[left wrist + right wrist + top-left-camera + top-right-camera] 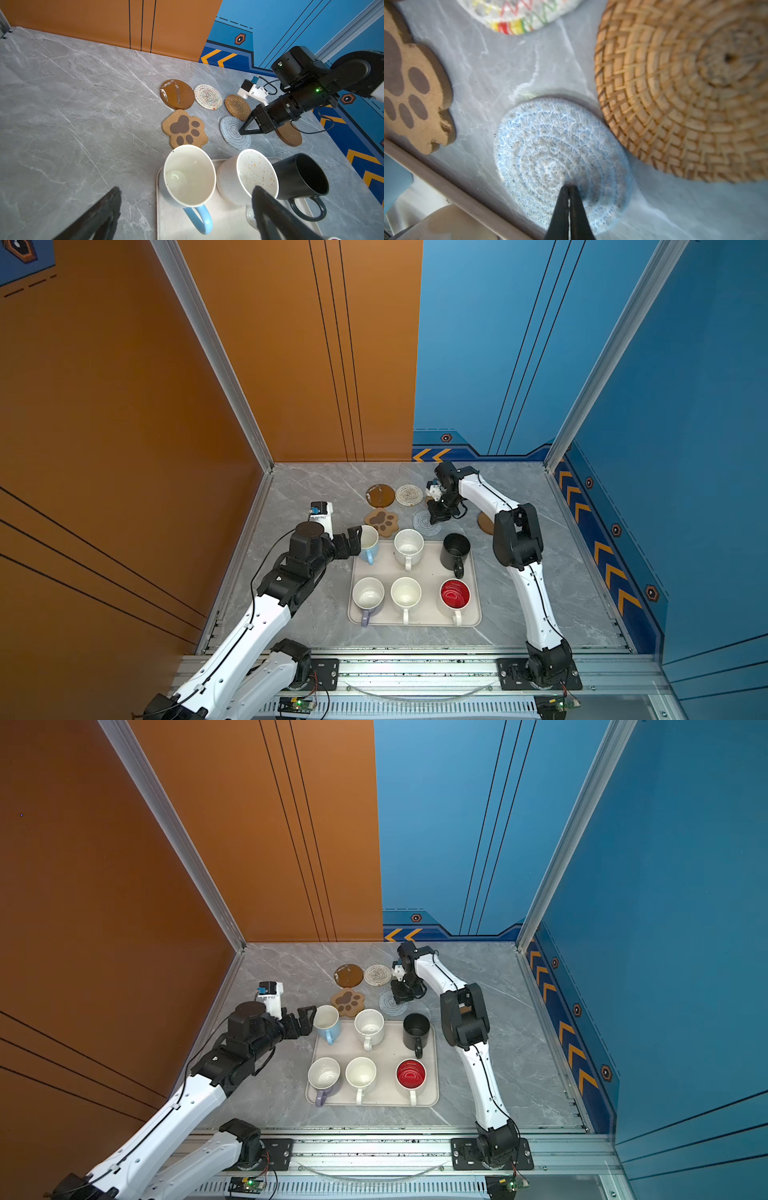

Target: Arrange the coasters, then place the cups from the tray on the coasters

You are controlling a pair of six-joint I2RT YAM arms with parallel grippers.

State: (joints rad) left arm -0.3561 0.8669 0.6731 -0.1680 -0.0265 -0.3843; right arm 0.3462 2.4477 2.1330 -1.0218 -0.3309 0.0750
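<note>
I see all 6 mugs (455,594) in tray (432,572), each empty. My L pincer (356,542) gapes wide by blue mug (369,540); R pincer (569,188) clenched, tips on grey-blue coaster (560,149) behind tray.

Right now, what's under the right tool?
The grey-blue woven coaster, flat on the table. The right tool, shut, appears to touch it off-centre with its tips. The spot beneath the tips is hidden, as is anything under the coaster.

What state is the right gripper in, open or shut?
Shut. In the right wrist view the right gripper is closed to a point, nothing held, its tip on the grey-blue woven coaster.
</note>
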